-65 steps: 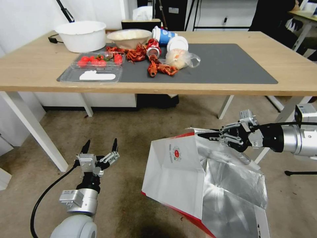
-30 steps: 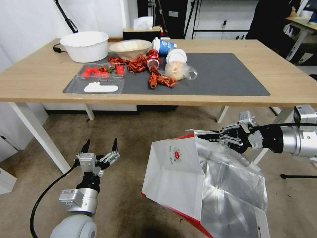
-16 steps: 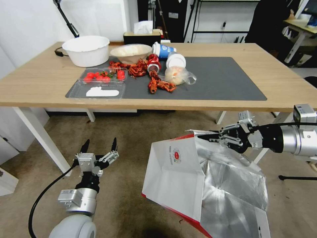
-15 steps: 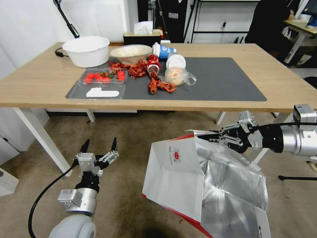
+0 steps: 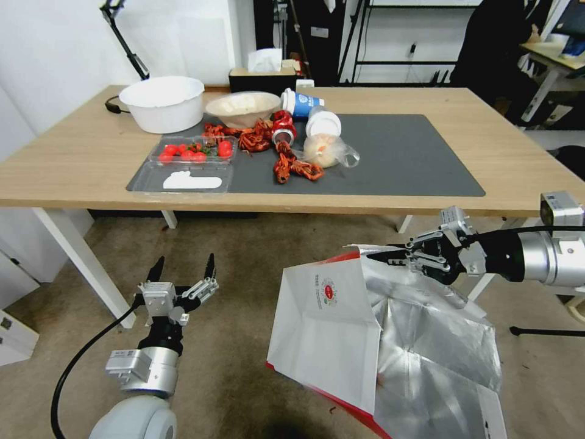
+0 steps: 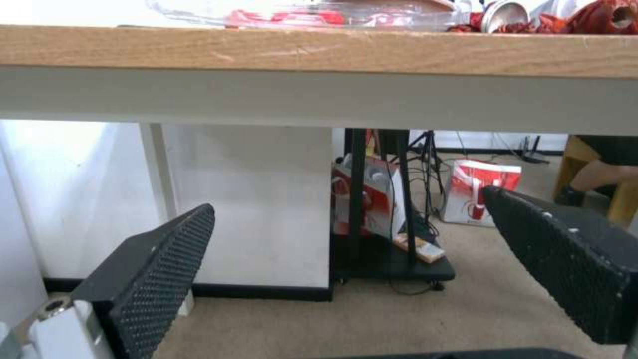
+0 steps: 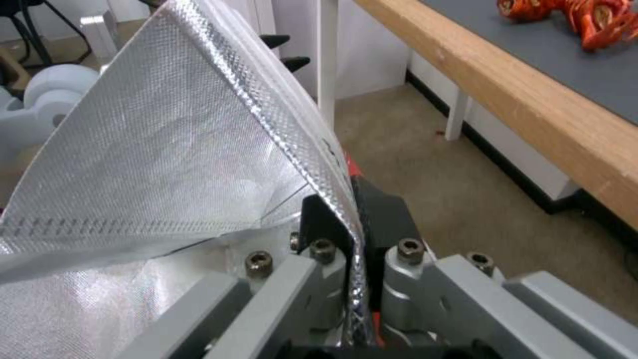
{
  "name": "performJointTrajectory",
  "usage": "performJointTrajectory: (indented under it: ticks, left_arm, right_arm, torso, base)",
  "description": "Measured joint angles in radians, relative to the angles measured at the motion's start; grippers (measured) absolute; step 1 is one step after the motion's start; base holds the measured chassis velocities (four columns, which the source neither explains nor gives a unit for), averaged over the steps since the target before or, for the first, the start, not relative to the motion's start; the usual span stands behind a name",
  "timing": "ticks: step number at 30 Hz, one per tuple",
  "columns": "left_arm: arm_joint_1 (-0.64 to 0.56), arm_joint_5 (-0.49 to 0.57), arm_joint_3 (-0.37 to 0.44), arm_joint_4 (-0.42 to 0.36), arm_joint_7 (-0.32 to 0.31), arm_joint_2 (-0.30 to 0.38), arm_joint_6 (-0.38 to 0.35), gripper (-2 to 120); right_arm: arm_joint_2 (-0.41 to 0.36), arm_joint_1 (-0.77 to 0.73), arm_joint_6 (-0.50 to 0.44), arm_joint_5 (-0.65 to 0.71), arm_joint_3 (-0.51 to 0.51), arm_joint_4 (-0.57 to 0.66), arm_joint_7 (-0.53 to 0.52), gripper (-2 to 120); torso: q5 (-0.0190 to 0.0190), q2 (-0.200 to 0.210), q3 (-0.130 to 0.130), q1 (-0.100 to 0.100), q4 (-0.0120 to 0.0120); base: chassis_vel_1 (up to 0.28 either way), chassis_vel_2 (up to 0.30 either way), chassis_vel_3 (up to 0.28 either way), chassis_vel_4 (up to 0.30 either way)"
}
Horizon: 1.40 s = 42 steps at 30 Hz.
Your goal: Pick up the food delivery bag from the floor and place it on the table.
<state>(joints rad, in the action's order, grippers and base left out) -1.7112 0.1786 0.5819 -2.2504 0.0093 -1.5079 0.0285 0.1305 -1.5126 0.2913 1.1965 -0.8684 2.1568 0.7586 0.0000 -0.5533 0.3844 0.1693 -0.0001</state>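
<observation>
Right claw clamped on bag top rim, bag hanging near-right, below counter edge, bottom near floor. Left claw spread wide, empty, near-left. Risk: thin foil edge slipping or tearing; snagging counter edge.

Food delivery bag: white, red sides, silver woven-textured foil lining; round red logo, lettering unreadable.
</observation>
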Motion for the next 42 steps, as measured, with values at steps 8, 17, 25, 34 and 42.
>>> performJointTrajectory:
  ticks: [8, 17, 25, 34, 42]
  left_arm:
    - [0.002, 0.001, 0.000, 0.004, 0.000, -0.001, 0.000, 100]
    - [0.003, 0.001, 0.000, 0.006, 0.000, 0.001, -0.001, 100]
    - [0.004, 0.001, -0.001, 0.007, 0.000, 0.000, -0.001, 100]
    - [0.002, 0.001, -0.001, 0.007, 0.000, 0.003, -0.001, 100]
    - [0.003, 0.000, -0.004, 0.007, 0.001, 0.004, -0.003, 100]
  right_arm:
    - [-0.001, -0.001, 0.000, -0.001, 0.000, -0.001, 0.001, 0]
    - [0.000, -0.003, 0.000, -0.002, 0.000, -0.001, 0.001, 0]
    - [0.005, -0.003, -0.001, -0.003, 0.001, -0.001, 0.001, 0]
    - [0.012, -0.004, -0.003, -0.008, 0.006, -0.002, -0.001, 0]
    - [0.025, -0.008, -0.004, -0.014, 0.008, -0.002, 0.001, 0]
  torso:
    - [0.0000, -0.036, 0.022, 0.013, 0.0000]
    - [0.0000, -0.072, 0.044, 0.027, 0.0000]
    - [0.0000, -0.104, 0.063, 0.041, 0.0000]
    - [0.0000, -0.144, 0.087, 0.057, 0.0000]
    - [0.0000, -0.179, 0.107, 0.071, 0.0000]
  base:
    - [0.000, 0.000, 0.000, 0.000]
    - [0.000, 0.000, 0.000, 0.000]
    - [0.000, 0.000, 0.000, 0.000]
    - [0.000, 0.000, 0.000, 0.000]
    - [0.000, 0.000, 0.000, 0.000]
